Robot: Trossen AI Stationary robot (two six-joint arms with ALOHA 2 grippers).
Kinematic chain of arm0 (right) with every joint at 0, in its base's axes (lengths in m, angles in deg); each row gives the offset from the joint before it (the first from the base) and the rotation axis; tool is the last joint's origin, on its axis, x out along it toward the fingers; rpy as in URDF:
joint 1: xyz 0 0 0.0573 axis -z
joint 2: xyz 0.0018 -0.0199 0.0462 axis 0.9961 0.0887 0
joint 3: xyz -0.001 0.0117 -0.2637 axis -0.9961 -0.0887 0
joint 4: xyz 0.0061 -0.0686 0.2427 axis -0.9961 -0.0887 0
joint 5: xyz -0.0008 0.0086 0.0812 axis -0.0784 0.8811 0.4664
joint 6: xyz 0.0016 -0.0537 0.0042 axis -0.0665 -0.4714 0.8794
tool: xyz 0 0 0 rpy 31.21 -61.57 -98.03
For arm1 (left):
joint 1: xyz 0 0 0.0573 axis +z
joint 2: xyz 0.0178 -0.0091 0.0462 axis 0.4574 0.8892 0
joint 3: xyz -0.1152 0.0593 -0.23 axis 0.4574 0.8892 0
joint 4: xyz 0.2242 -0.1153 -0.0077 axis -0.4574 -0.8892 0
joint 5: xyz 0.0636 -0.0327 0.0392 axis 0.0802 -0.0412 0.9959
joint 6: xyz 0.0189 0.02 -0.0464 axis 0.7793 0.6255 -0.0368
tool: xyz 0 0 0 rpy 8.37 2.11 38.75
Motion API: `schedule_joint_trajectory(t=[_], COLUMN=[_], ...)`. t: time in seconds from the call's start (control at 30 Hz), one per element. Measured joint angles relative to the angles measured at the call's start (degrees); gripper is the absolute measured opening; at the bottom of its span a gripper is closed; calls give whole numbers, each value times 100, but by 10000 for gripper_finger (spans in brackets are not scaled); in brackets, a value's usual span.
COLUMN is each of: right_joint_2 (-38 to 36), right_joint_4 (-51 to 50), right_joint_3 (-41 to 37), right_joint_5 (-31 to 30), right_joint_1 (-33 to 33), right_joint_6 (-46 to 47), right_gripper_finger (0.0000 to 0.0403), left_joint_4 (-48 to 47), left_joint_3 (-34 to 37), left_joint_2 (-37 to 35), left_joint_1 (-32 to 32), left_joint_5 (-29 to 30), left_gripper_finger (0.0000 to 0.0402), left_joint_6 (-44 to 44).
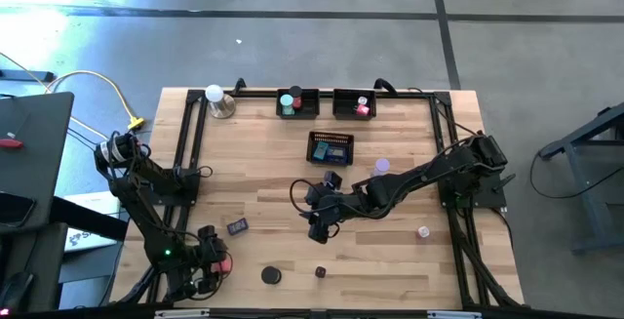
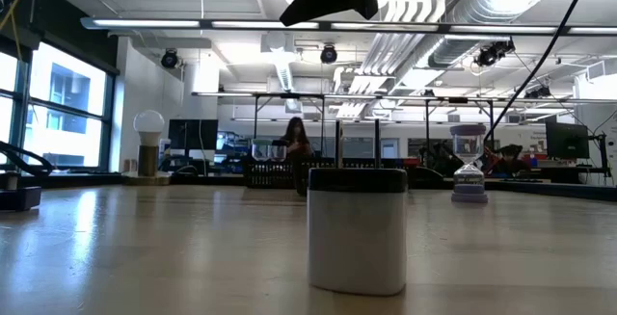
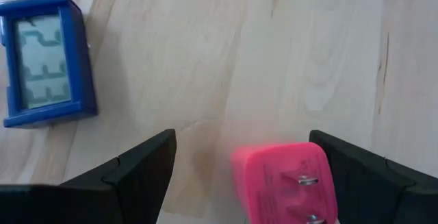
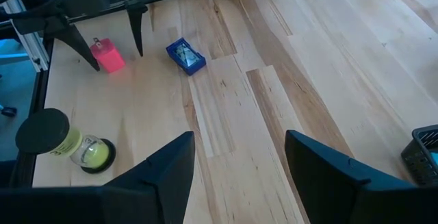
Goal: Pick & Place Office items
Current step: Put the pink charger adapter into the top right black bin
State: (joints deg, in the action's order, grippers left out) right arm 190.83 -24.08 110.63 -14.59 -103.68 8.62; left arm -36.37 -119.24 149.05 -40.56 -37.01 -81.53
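Pale butcher-block planks make up the counter (image 1: 390,260), framed by black rails, with an open workshop behind it.

At the near left corner lies the pink plug adapter (image 3: 287,183), a small moulded block with two metal prongs on its upper face. It looks light, rigid and smooth-skinned, so it should not deform, but glossy plastic could slide under a shallow pinch. The flat side walls seem the best place to hold it, clear of the prongs. The left end effector (image 3: 243,172) hangs over it with fingers spread wide, one on either side of the block and neither touching it.

Just beside the adapter, toward the centre, is the blue timer (image 3: 44,59) with its grey display facing up: also stiff and light, though its screen is likely the delicate part, making the long edges the safer hold.

Farther out, the right end effector (image 4: 239,162) hovers above the middle of the counter, fingers apart and holding nothing. A black-capped yellow sand timer stands near the front edge. Three black mesh trays (image 1: 330,147) sit toward the far side.
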Motion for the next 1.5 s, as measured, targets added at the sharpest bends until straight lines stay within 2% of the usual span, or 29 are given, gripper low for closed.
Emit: schedule_joint_trajectory(t=[0.13, 0.4, 0.67, 0.83, 1.0, 1.13, 1.3, 1.5], right_joint_2=[1, 1, 1, 1, 1, 1, 4, 4], right_joint_4=[0, -16, -24, -16, 83, 129, 335, 946], right_joint_3=[0, 0, 0, 0, 0, 0, 0, 0], right_joint_5=[2, 35, 37, 168, 631, 751, 752, 752], right_joint_1=[0, 0, 0, 0, -25, -105, -223, -371], right_joint_6=[0, 0, 0, 52, 66, 48, -96, -474], right_gripper_finger=[216, 216, 216, 216, 216, 216, 216, 216], left_joint_4=[3, 18, 13, 0, -2, -4, -16, -135], left_joint_3=[0, 0, -2, -4, -4, -9, -16, -207], left_joint_2=[0, -4, -11, -11, -11, -18, -22, -286], left_joint_1=[28, 12, 23, 23, 26, 26, 27, 311], left_joint_5=[-50, -569, -618, -629, -629, -613, -441, -347], left_gripper_finger=[324, 324, 316, 273, 205, 145, 141, 141], left_joint_6=[3, -202, -252, -252, -252, -249, -83, 679])
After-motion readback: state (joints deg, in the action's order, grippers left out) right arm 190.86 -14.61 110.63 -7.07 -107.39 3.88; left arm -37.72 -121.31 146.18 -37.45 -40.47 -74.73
